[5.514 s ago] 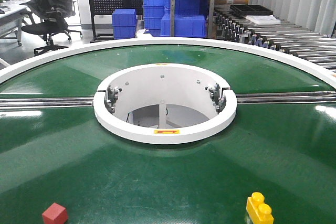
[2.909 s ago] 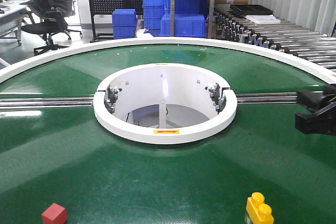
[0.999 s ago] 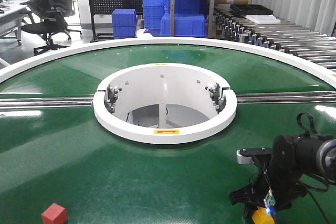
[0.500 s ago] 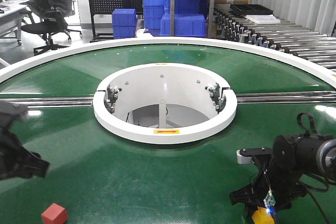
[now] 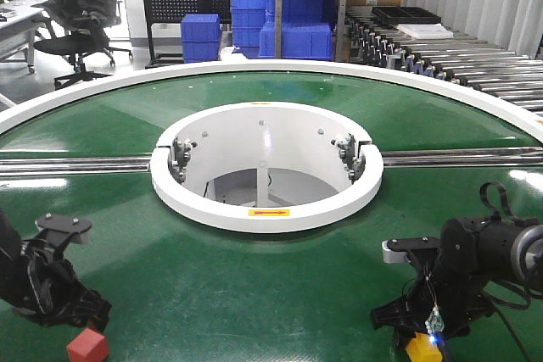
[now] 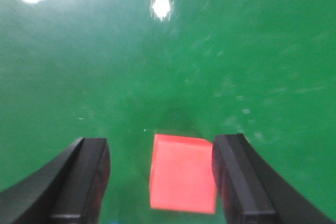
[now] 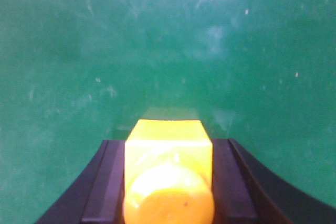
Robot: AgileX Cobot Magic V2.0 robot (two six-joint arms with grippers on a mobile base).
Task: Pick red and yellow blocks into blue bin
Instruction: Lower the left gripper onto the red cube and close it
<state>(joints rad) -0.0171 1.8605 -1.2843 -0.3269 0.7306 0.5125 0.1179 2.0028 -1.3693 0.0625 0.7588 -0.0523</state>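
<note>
Green belt (image 5: pixel 254 294): red cube (image 6: pixel 182 174) below released left hand (image 6: pixel 161 148) (off-centre); yellow brick (image 7: pixel 168 182) within clenched right hand (image 7: pixel 169 149).

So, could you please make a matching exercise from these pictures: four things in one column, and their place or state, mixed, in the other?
1 red cube
2 yellow brick
3 left gripper
4 white ring

a centre of the green table
b open
c clamped in the right gripper
d below spread fingers, unclamped

Pairs: 1-d, 2-c, 3-b, 4-a
</note>
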